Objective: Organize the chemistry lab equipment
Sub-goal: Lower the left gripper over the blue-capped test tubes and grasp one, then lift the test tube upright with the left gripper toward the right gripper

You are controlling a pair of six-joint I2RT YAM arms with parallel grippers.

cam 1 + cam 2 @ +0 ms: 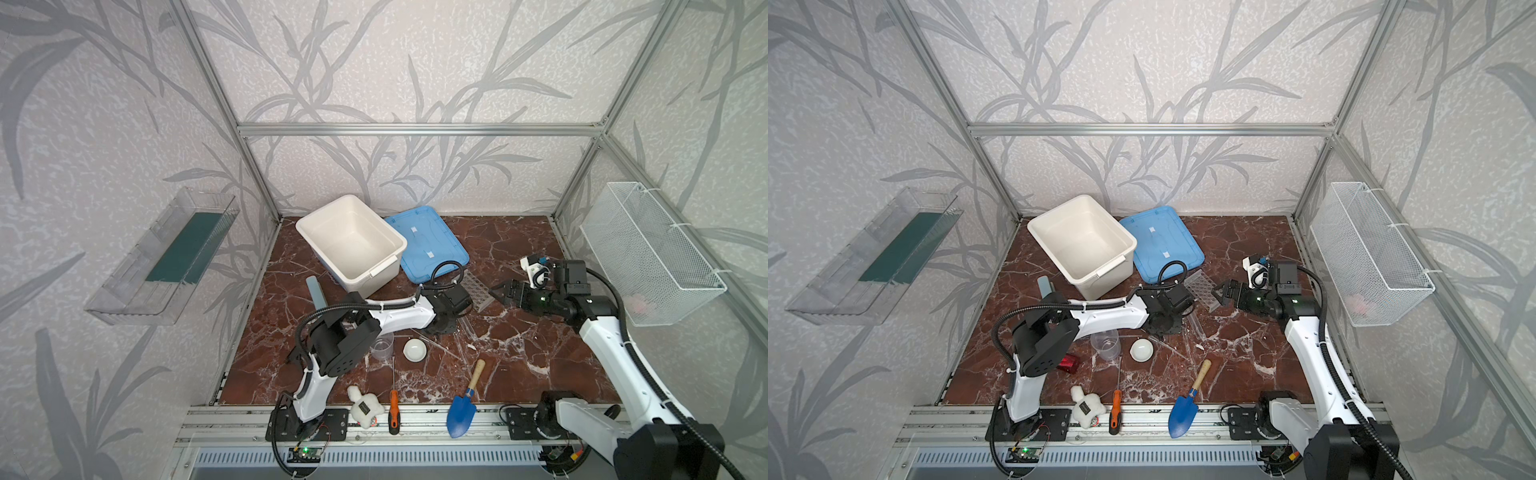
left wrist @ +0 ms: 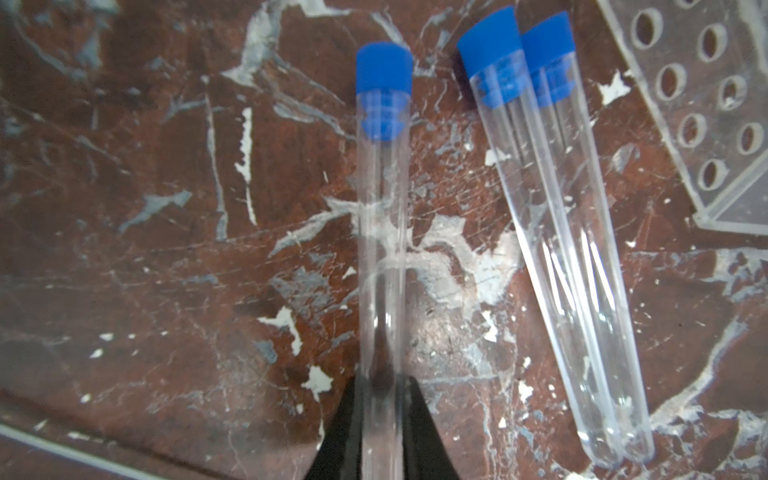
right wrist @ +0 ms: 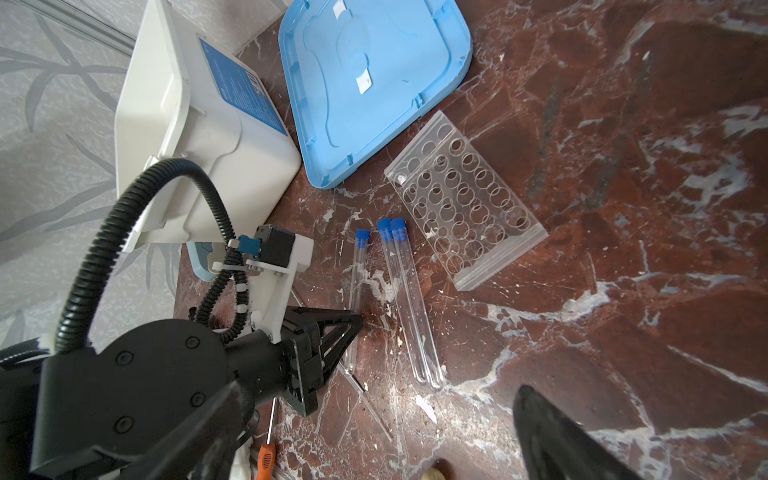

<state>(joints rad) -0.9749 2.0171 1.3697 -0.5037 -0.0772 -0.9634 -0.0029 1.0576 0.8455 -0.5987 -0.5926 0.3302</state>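
Note:
A clear blue-capped test tube (image 2: 382,249) lies on the red marble floor, and my left gripper (image 2: 382,399) is shut on its lower end, also seen in the right wrist view (image 3: 353,324). Two more capped test tubes (image 2: 561,249) lie side by side just beside it. The clear grid rack (image 1: 473,291) lies flat next to them. My right gripper (image 3: 382,424) hovers open and empty near the rack (image 3: 465,208). Nearer the front stand the clear beaker (image 1: 381,347) and the white round dish (image 1: 414,349), with thin clear rods (image 3: 365,403) on the floor.
A white bin (image 1: 353,245) and a blue lid (image 1: 428,243) sit at the back. At the front edge lie a blue trowel (image 1: 465,403), an orange-handled screwdriver (image 1: 393,411) and a white plush toy (image 1: 365,407). A wire basket (image 1: 648,253) hangs on the right wall.

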